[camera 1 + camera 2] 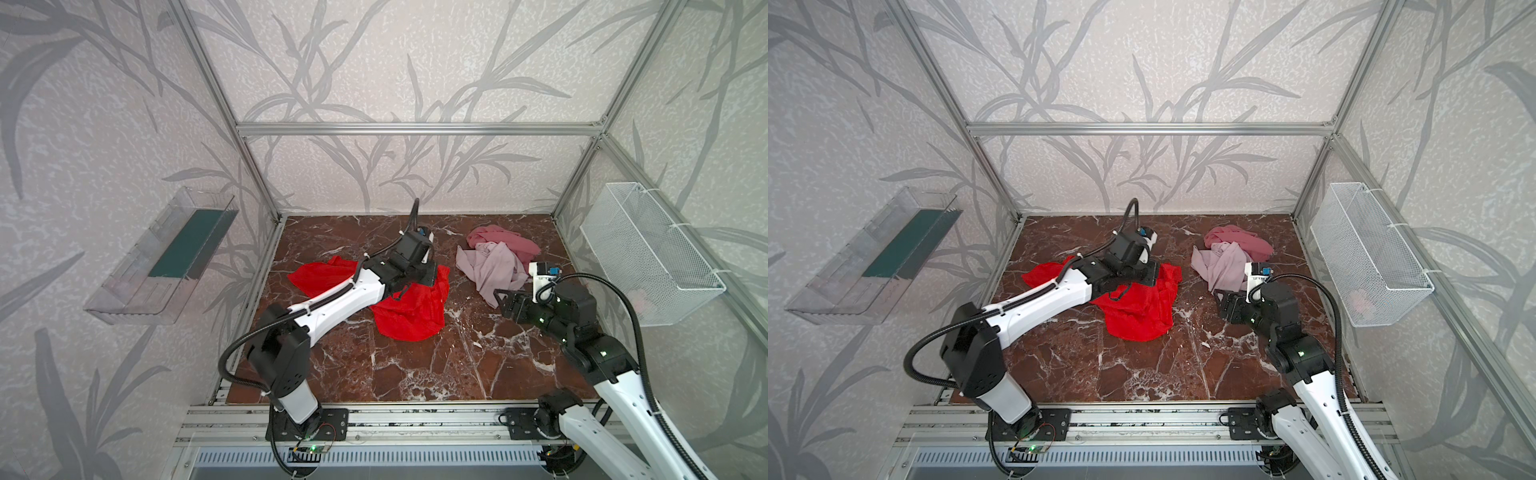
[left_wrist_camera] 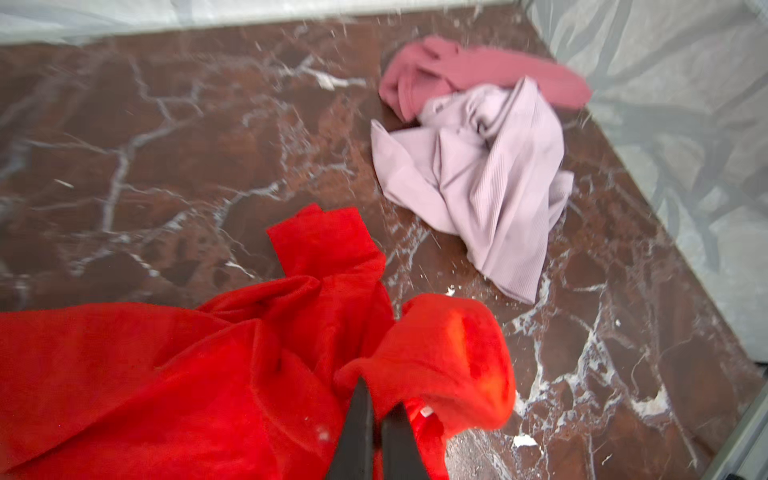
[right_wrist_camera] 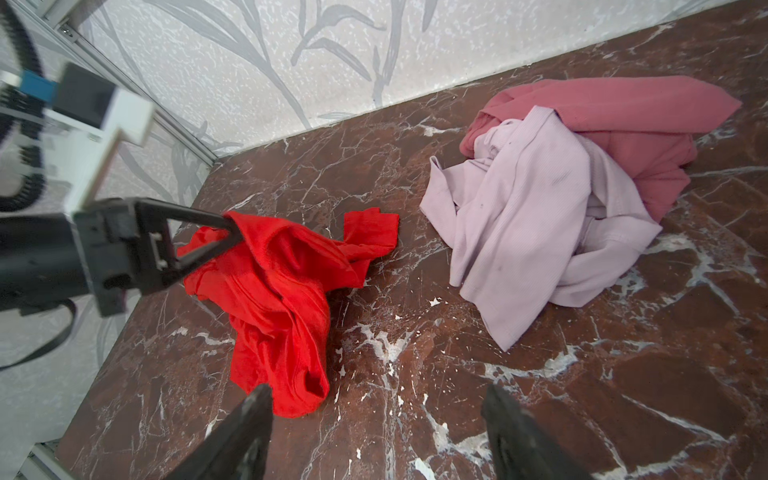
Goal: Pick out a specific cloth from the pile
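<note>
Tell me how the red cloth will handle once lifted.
Probably floppy: the red cloth lies in loose folds and should drape from the left gripper pinching it. Likely light, being thin. Its slight sheen suggests it may slip.

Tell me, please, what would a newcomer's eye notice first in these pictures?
The bright red cloth strikes first: it lies crumpled on the dark marble table, left of centre, with the left gripper shut on a fold of it. Next come the rose-pink cloth and the lilac cloth, heaped together near the back right, apart from the red one.
</note>
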You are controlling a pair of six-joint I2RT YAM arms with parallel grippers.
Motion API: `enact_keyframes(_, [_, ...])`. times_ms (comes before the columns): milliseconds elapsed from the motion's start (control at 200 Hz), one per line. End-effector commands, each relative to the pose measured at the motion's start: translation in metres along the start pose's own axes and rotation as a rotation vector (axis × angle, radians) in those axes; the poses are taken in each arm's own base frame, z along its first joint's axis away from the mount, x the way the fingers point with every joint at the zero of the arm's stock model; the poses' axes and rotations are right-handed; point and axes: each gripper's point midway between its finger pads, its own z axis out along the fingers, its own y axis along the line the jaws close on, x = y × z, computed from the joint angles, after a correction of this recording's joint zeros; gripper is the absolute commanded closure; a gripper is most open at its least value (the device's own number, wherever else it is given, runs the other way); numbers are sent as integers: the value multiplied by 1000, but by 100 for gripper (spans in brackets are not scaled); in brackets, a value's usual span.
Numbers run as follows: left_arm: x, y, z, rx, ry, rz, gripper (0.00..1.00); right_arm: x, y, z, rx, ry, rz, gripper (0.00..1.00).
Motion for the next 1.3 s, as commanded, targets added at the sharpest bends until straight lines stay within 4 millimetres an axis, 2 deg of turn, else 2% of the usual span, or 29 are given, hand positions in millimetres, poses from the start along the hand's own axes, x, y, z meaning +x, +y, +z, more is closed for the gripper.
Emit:
enact_keyframes(0, [-18,40,-28,-67,-65,-75,100,-14,14,3,-63,-30,3,22])
enact_keyframes(90, [-29,72,-54,-134,-104,-106,100,-18,18,6,-83,-26,11,22])
enact_keyframes(380, [-47,169,-136,-397,-207,-202,100,-28,29,17,-131,-30,22,22])
enact_keyframes(550, [-54,214,-180,-519,-260,-260,100,-31,34,28,-163,-18,40,22])
enact_keyframes(680, [-54,244,-201,-607,-275,-299,100,-31,36,34,-176,-7,42,22])
enact_keyframes(780, [-49,267,-206,-692,-253,-314,100,-33,38,37,-186,-2,46,22])
enact_keyframes(935, [-42,295,-197,-772,-205,-329,100,-33,40,43,-200,6,48,22])
enact_keyframes(1060, [-35,309,-187,-811,-173,-333,100,-34,43,46,-213,13,55,23])
enact_keyframes(1175, [-29,313,-173,-800,-159,-343,100,-32,43,46,-219,16,57,22])
enact_keyframes(1215, [-25,316,-168,-801,-147,-350,92,-32,43,46,-218,16,58,22])
enact_keyframes(1265, [-21,318,-162,-804,-128,-359,60,-32,44,46,-223,16,59,22])
enact_keyframes(1295, [-19,319,-159,-803,-121,-363,48,-32,44,45,-226,17,57,22])
